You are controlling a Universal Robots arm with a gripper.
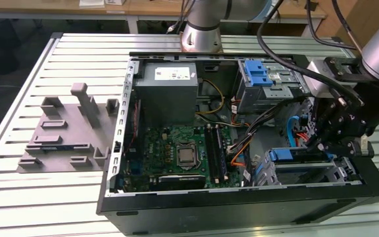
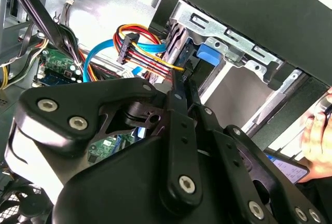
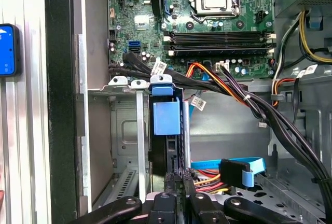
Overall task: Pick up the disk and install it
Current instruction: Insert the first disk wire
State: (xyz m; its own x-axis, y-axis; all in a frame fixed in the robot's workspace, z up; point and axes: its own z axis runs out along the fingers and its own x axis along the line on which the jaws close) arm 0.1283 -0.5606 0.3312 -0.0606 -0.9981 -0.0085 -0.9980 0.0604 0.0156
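Flat silver-grey, blue-framed disk (image 3: pixel 166 146) is being held edge-on in the metal drive cage (image 3: pixel 122 130) at the open black computer case's (image 1: pixel 242 205) corner, clamped by the closed black gripper fingers (image 3: pixel 174 182) of gripper (image 1: pixel 327 143).

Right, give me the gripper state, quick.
Gripper: fingers drawn close together on the edge of the disk, which stands upright in the metal drive cage. Shut on it.

Disk (image 3: pixel 167 130) upright in drive bay (image 3: pixel 124 130), claw (image 3: pixel 176 182) above it
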